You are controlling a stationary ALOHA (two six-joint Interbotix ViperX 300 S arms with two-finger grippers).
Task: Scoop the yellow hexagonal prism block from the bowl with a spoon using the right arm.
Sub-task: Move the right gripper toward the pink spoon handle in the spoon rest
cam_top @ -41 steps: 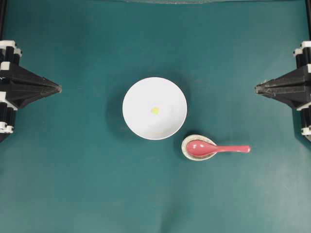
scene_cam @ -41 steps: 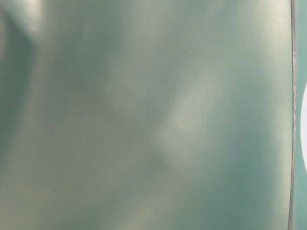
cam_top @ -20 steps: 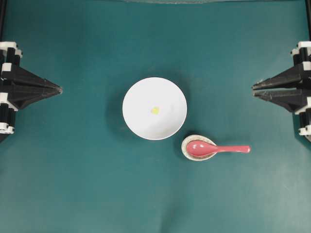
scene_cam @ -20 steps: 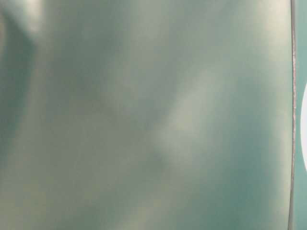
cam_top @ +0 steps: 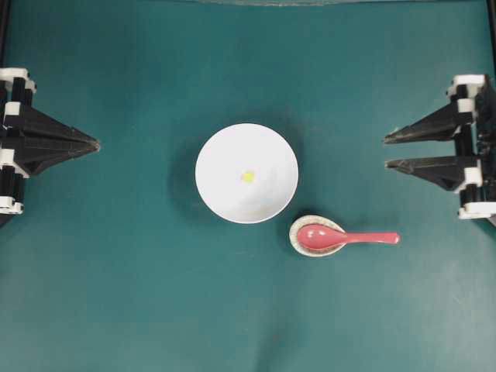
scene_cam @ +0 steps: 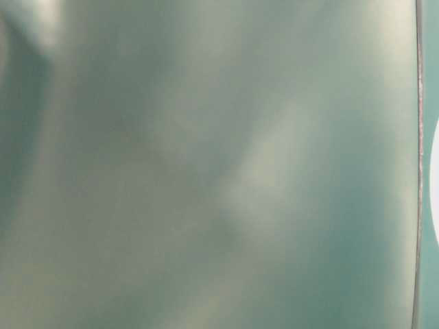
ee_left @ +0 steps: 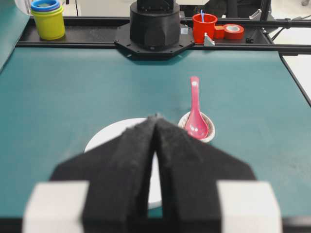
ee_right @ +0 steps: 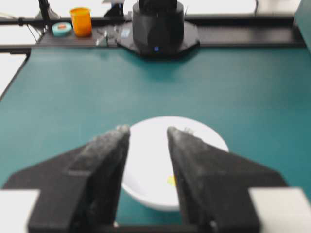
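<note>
The right end effector stands released and empty, well apart from everything. The spoon lies below and inward of it, scoop on a spoon rest; the yellow block sits in the bowl farther in. Opening step: next, reach for the spoon's handle.

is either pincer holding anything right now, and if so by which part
Nothing is held. The right pincer is open and empty, the left pincer is shut on nothing, and the spoon lies untouched on its rest.
</note>
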